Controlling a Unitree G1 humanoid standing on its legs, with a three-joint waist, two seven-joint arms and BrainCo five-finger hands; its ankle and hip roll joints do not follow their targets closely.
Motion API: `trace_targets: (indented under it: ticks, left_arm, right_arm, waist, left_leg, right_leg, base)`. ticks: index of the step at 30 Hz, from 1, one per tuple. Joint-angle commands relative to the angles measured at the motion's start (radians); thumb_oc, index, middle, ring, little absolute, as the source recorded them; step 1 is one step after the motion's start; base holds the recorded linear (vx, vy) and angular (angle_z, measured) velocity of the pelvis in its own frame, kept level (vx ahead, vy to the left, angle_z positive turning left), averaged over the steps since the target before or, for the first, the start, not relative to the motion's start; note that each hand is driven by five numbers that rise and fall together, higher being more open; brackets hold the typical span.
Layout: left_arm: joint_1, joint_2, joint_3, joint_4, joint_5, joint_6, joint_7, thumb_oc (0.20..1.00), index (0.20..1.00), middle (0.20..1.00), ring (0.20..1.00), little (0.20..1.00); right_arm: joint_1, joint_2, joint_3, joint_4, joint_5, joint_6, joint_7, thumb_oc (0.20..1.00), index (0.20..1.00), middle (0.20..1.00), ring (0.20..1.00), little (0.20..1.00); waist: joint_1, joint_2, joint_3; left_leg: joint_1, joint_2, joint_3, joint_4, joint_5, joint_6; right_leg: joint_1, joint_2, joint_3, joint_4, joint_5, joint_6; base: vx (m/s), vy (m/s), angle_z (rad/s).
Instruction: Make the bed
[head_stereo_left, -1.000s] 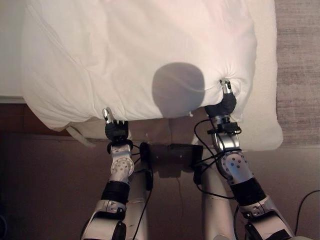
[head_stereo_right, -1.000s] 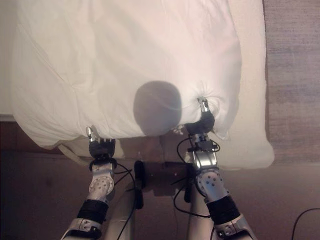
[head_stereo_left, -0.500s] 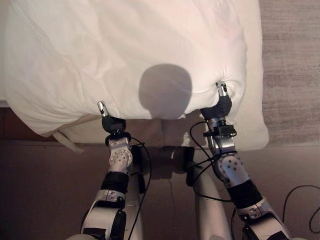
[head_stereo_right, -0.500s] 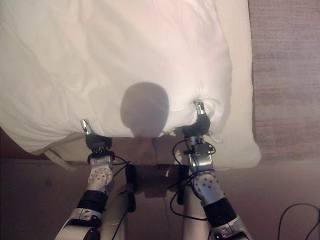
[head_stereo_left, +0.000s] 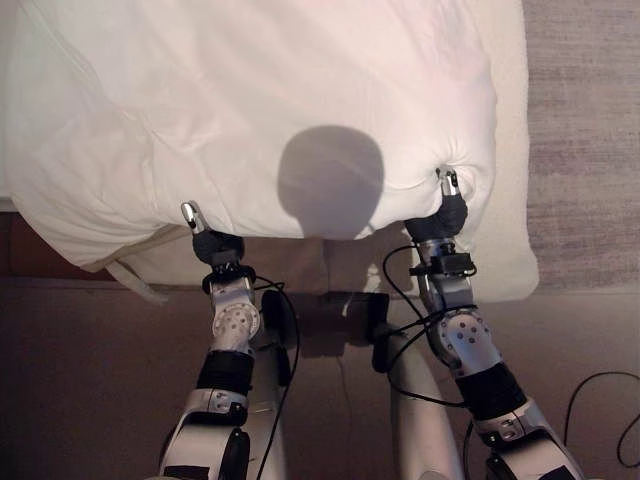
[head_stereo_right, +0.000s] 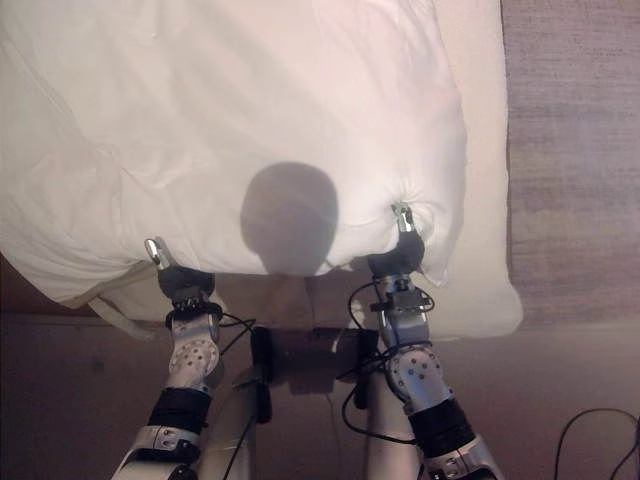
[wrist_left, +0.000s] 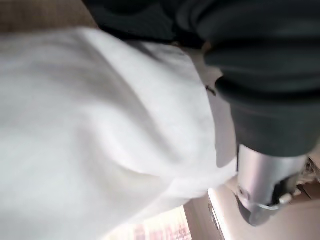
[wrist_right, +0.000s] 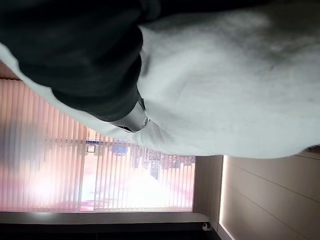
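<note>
Two silver-grey arms carry round dimpled joints and black bands. Dark ribbed covers wrap each wrist, the left hand (head_stereo_left: 215, 245) and the right hand (head_stereo_left: 447, 212), above silver, dark-tipped fingers (head_stereo_left: 189, 211).

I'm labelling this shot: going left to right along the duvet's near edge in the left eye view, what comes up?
Loose strap → left robot hand → right robot hand → duvet's right corner → bare mattress → carpet.

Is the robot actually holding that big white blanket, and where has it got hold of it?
Yes. Only the right hand grips the white duvet along its near edge: the left hand still open toward the left side, the right hand bunching the cloth near the right corner.
</note>
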Motion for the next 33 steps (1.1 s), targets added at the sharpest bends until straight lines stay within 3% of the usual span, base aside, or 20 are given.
trace_targets:
  ticks: [1,14,18,20,22,24,26,29,30,31,33]
  left_arm:
    - [-0.007,0.048,0.01,-0.047,0.07,-0.015,-0.05,0.2,0.2,0.2,0.2,0.2]
    - [0.014,0.091,0.046,-0.088,0.122,-0.034,-0.016,0.2,0.2,0.2,0.2,0.2]
    - [0.049,0.11,0.054,-0.102,0.163,-0.028,0.002,0.2,0.2,0.2,0.2,0.2]
    - [0.066,0.11,0.055,-0.132,0.194,-0.041,0.027,0.2,0.2,0.2,0.2,0.2]
    - [0.097,0.103,0.074,-0.157,0.221,-0.046,0.052,0.2,0.2,0.2,0.2,0.2]
    - [0.147,0.107,0.092,-0.189,0.237,-0.049,0.069,0.2,0.2,0.2,0.2,0.2]
    - [0.166,0.111,0.108,-0.209,0.255,-0.069,0.092,0.2,0.2,0.2,0.2,0.2]
    - [0.179,0.123,0.14,-0.224,0.253,-0.105,0.129,0.2,0.2,0.2,0.2,0.2]
    - [0.185,0.13,0.142,-0.227,0.25,-0.122,0.155,0.2,0.2,0.2,0.2,0.2]
    - [0.184,0.13,0.141,-0.227,0.25,-0.122,0.156,0.2,0.2,0.2,0.2,0.2]
    - [0.175,0.127,0.1,-0.231,0.254,-0.116,0.154,0.2,0.2,0.2,0.2,0.2]
  right_arm:
    - [0.055,0.006,-0.044,-0.113,-0.003,-0.008,0.123,0.2,0.2,0.2,0.2,0.2]
    - [0.15,-0.038,-0.078,-0.052,-0.048,0.003,0.05,0.2,0.2,0.2,0.2,0.2]
    - [0.189,-0.048,-0.111,-0.015,-0.071,0.0,0.018,0.2,0.2,0.2,0.2,0.2]
    - [0.192,-0.059,-0.123,0.009,-0.081,-0.004,0.004,0.2,0.2,0.2,0.2,0.2]
    - [0.2,-0.069,-0.135,0.04,-0.1,-0.006,-0.017,0.2,0.2,0.2,0.2,0.2]
    - [0.215,-0.079,-0.144,0.079,-0.113,-0.013,-0.037,0.2,0.2,0.2,0.2,0.2]
    - [0.225,-0.078,-0.162,0.118,-0.124,-0.02,-0.053,0.2,0.2,0.2,0.2,0.2]
    - [0.237,-0.07,-0.206,0.152,-0.137,-0.055,-0.099,0.2,0.2,0.2,0.2,0.2]
    - [0.243,-0.068,-0.22,0.16,-0.15,-0.076,-0.139,0.2,0.2,0.2,0.2,0.2]
    - [0.242,-0.068,-0.221,0.159,-0.151,-0.076,-0.141,0.2,0.2,0.2,0.2,0.2]
    - [0.26,-0.064,-0.242,0.161,-0.168,-0.092,-0.17,0.2,0.2,0.2,0.2,0.2]
  waist:
    - [-0.015,0.033,-0.103]
    - [-0.017,0.066,-0.101]
    - [-0.014,0.063,-0.097]
    - [0.006,0.045,-0.07]
    - [0.024,0.024,-0.057]
    - [0.022,0.013,-0.056]
    - [0.035,0.014,-0.052]
    - [0.058,0.015,-0.053]
    - [0.062,0.01,-0.053]
    - [0.063,0.01,-0.055]
    - [0.053,0.002,-0.055]
  left_leg:
    - [-0.024,-0.046,0.014,0.008,-0.033,0.051]
    - [0.096,-0.044,0.002,-0.056,0.004,0.035]
    - [0.144,-0.038,-0.018,-0.059,0.032,0.005]
    - [0.138,-0.053,-0.068,0.022,0.066,-0.025]
    - [0.169,-0.07,-0.14,0.032,0.053,-0.021]
    - [0.232,0.016,-0.174,-0.077,0.055,-0.009]
    - [0.302,0.094,-0.2,-0.225,0.124,-0.015]
    - [0.342,0.134,-0.3,-0.328,0.176,-0.043]
    - [0.333,0.097,-0.295,-0.243,0.109,-0.04]
    - [0.325,0.095,-0.295,-0.237,0.11,-0.039]
    - [0.292,0.022,-0.232,-0.099,-0.03,-0.007]
  right_leg:
    - [0.001,0.075,0.026,-0.086,0.079,0.006]
    - [0.102,0.1,0.034,-0.094,0.046,-0.016]
    - [0.194,0.116,0.017,-0.137,0.027,-0.028]
    - [0.231,0.114,0.015,-0.135,0.021,-0.04]
    - [0.261,0.112,0.024,-0.13,0.01,-0.044]
    - [0.284,0.112,0.039,-0.115,-0.007,-0.033]
    - [0.302,0.101,0.064,-0.116,-0.005,-0.019]
    - [0.295,0.07,0.12,-0.104,0.001,0.019]
    - [0.296,0.028,0.15,-0.125,0.029,0.053]
    - [0.292,0.028,0.152,-0.128,0.035,0.054]
    - [0.342,-0.081,0.165,-0.211,0.14,0.103]
  base:
    - [0.0,0.0,0.0]
    - [0.01,-0.059,-0.02]
    - [0.02,-0.121,0.03]
    - [0.0,-0.073,0.12]
    - [0.03,-0.019,0.12]
    - [0.08,0.071,0.05]
    - [0.09,0.255,0.09]
    - [0.08,0.553,0.02]
    - [0.03,0.575,-0.11]
    - [0.02,0.629,-0.39]
    - [0.05,0.632,-0.38]
